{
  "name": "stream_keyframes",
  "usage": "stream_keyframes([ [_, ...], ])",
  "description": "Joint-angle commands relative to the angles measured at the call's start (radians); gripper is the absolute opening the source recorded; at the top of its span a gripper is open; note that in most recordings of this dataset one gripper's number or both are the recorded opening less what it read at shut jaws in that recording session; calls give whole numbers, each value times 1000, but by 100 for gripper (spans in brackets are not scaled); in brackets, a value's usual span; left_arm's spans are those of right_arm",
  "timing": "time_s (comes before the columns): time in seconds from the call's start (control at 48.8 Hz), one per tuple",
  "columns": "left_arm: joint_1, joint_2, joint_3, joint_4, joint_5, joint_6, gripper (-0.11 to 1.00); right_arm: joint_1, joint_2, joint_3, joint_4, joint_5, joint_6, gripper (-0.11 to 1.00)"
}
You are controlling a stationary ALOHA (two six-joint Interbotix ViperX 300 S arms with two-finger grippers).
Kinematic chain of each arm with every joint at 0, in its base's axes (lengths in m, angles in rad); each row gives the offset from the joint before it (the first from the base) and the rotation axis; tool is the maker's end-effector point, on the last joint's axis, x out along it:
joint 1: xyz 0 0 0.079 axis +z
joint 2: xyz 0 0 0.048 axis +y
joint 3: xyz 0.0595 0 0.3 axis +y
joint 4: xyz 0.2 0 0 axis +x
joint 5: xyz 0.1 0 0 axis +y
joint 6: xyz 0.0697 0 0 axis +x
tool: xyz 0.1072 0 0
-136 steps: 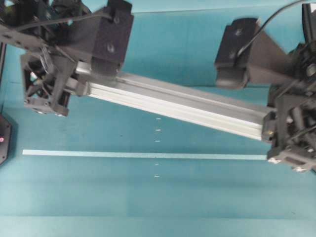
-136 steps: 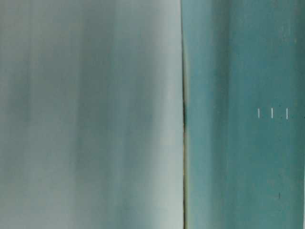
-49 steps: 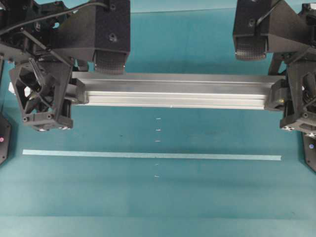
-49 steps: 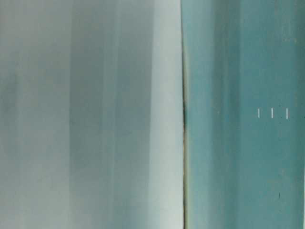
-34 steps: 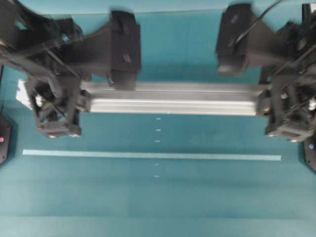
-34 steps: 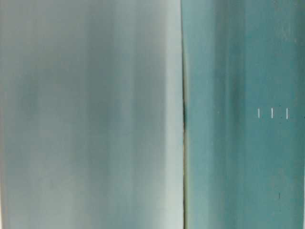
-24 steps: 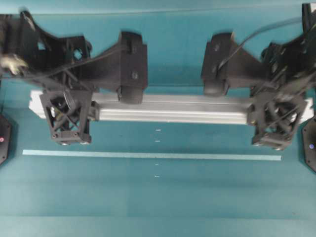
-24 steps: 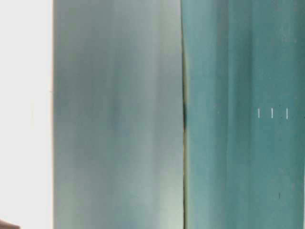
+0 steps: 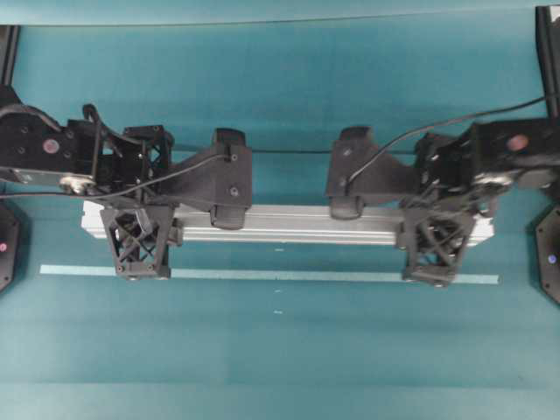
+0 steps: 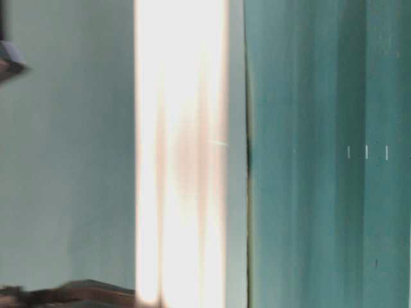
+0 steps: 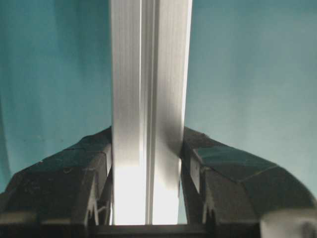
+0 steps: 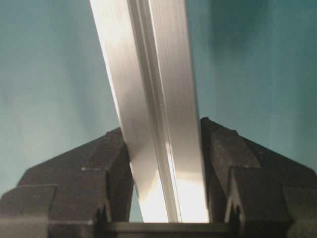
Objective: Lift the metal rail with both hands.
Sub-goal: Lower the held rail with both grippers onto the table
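The metal rail (image 9: 289, 223) lies level across the table's middle in the overhead view, both ends clamped. My left gripper (image 9: 136, 222) is shut on its left end and my right gripper (image 9: 437, 226) on its right end. In the left wrist view the grooved rail (image 11: 148, 89) runs straight up between the black fingers (image 11: 74, 171), both pressed against its sides. The right wrist view shows the rail (image 12: 148, 74) leaning left between that gripper's fingers (image 12: 233, 158). The rail is held clear of the table.
A thin pale tape strip (image 9: 262, 274) runs just in front of the rail, with small white marks (image 9: 278, 291) near it. Black bases sit at the left (image 9: 7, 249) and right (image 9: 549, 262) table edges. A bright blurred band (image 10: 180, 154) runs down the table-level view, left of its centre.
The rail went from tilted to level, then dropped away from the overhead camera and toward the tape strip with both arms. Both grips held throughout.
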Motion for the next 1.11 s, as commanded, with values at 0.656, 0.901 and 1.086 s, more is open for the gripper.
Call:
stream_keyframes([
  [0.656, 23, 121, 210, -2, -336, -14, 31, 28, 144, 141, 0, -311, -8, 39],
  [0.901, 20, 126, 247, -3, -387, -17, 31, 32, 161, 172, 0, -356, -8, 39],
  [1.086, 15, 146, 242, -3, -414, -46, 31, 34, 172, 183, 2, -380, -9, 39],
])
